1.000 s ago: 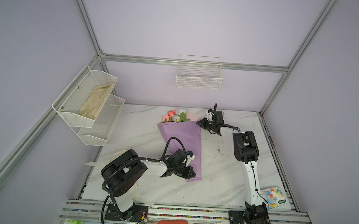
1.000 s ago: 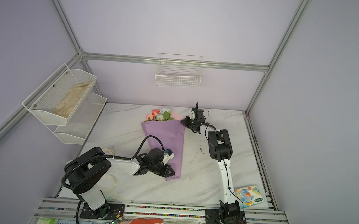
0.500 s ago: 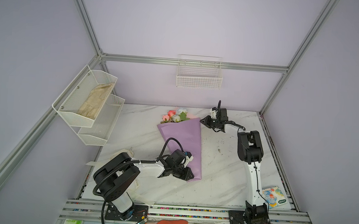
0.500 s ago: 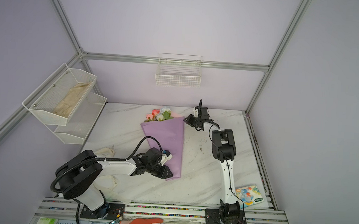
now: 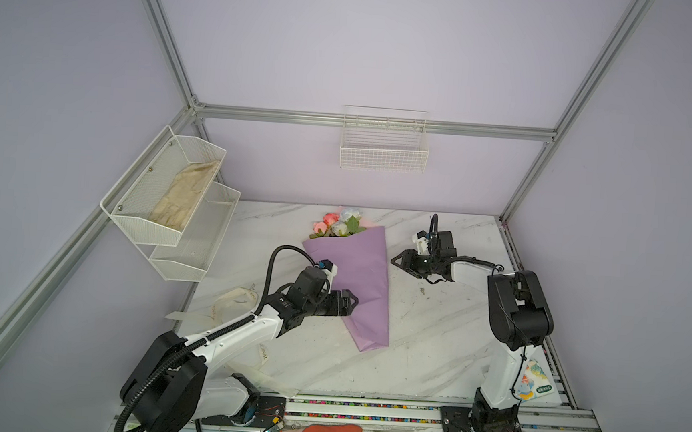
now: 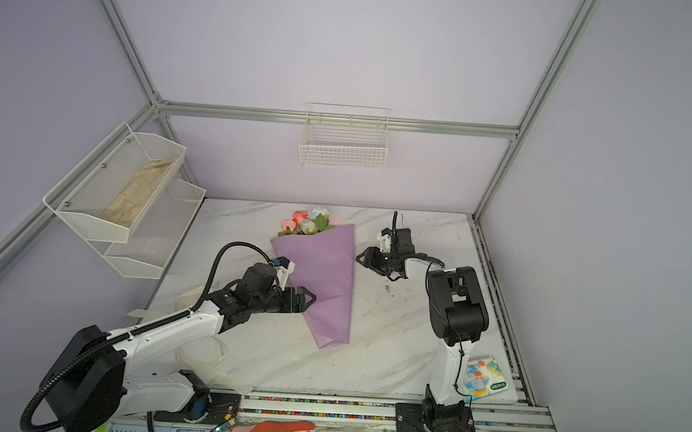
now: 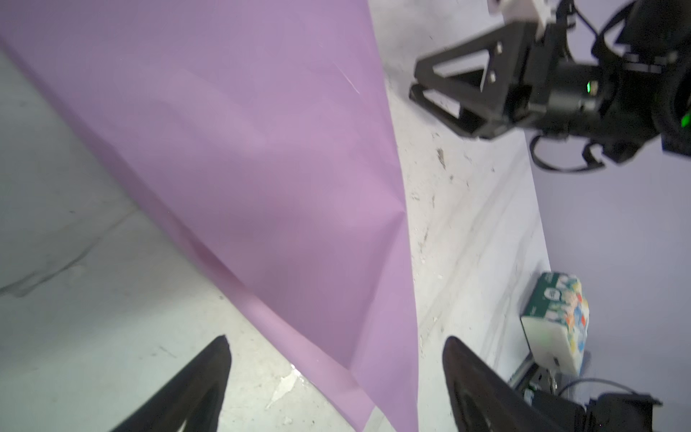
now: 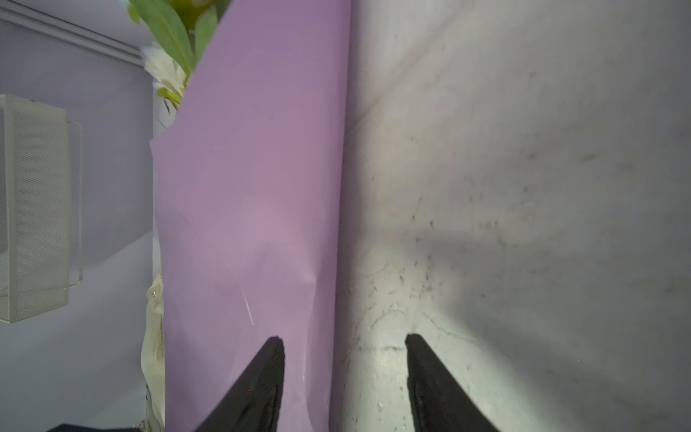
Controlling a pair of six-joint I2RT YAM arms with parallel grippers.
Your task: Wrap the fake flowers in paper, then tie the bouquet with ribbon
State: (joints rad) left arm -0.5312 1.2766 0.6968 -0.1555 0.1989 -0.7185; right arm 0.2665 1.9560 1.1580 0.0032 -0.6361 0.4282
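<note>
The bouquet (image 5: pixel 356 284) (image 6: pixel 323 282) lies on the marble table as a lilac paper cone, narrow end toward the front. The fake flowers (image 5: pixel 337 225) (image 6: pixel 306 222) stick out of its wide far end. My left gripper (image 5: pixel 350 303) (image 6: pixel 309 300) hovers open at the cone's left edge; in the left wrist view its jaws (image 7: pixel 336 348) stand wide over the paper (image 7: pixel 261 149). My right gripper (image 5: pixel 397 262) (image 6: pixel 361 259) is open at the cone's right edge. In the right wrist view (image 8: pixel 342 338) one finger is over the paper (image 8: pixel 254 187) and the other over bare table.
A cream lettered ribbon (image 5: pixel 238 301) (image 6: pixel 188 297) lies in loops left of the bouquet, partly under the left arm. A wire shelf (image 5: pixel 170 200) hangs on the left wall, a wire basket (image 5: pixel 384 144) on the back wall. A tissue pack (image 5: pixel 535 378) sits front right.
Both grippers have gone from shut to open. The right gripper has come a little nearer the front along the wrapper's right edge. The left gripper has drawn slightly up the cone.
</note>
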